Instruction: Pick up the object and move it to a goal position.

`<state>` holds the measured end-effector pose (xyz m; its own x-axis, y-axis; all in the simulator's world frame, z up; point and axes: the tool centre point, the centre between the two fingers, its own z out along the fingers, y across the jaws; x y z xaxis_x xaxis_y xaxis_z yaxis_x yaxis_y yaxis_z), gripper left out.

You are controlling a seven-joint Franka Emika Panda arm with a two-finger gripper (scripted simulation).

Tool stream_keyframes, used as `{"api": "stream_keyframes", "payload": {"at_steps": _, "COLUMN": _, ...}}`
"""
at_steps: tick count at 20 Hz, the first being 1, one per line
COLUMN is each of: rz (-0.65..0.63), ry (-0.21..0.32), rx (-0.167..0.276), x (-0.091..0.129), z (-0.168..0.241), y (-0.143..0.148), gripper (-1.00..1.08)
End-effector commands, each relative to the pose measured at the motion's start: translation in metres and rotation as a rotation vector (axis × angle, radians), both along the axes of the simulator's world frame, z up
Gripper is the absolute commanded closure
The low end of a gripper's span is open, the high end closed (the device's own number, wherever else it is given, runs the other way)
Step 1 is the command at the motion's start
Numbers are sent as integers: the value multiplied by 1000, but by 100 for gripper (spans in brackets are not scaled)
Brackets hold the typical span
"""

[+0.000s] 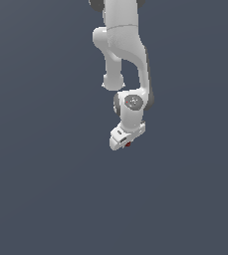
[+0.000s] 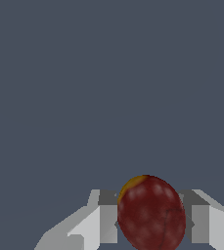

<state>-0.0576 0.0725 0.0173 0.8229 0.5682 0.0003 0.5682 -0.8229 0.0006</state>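
The object (image 2: 151,215) is a small dark red ball with a yellow-orange patch near one end. In the wrist view it sits between my two white fingers (image 2: 103,219), which press against both of its sides. In the exterior view only a speck of the red object (image 1: 128,144) shows under the white hand. My gripper (image 1: 126,143) hangs in the middle of the scene, tilted, shut on the object. Whether the ball rests on the floor or is lifted cannot be told.
The white arm (image 1: 125,45) comes down from the top of the exterior view. A plain dark grey-blue surface (image 1: 41,189) fills everything around it.
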Motion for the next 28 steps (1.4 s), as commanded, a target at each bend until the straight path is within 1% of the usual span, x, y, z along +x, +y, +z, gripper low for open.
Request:
{"api": "stream_keyframes", "payload": {"at_steps": 1, "rz": 1, "ry": 1, "rx": 0, "x": 0, "z": 0, "y": 1, "gripper": 108}}
{"api": "stream_keyframes", "payload": {"at_steps": 8, "rz": 0, "ry": 0, "rx": 0, "x": 0, "z": 9, "y": -1, "gripper": 108}}
{"api": "stream_keyframes", "payload": {"at_steps": 14, "rz": 0, "ry": 0, "rx": 0, "x": 0, "z": 37, "y": -5, "gripper": 108}}
{"api": "stream_keyframes", "payload": {"at_steps": 20, "rz": 1, "ry": 0, "rx": 0, "x": 0, "z": 85, "y": -11, "gripper": 108}}
{"api": "stream_keyframes", "payload": {"at_steps": 28, "rz": 2, "ry": 0, "rx": 1, "x": 1, "z": 173, "y": -22, "gripper": 108}}
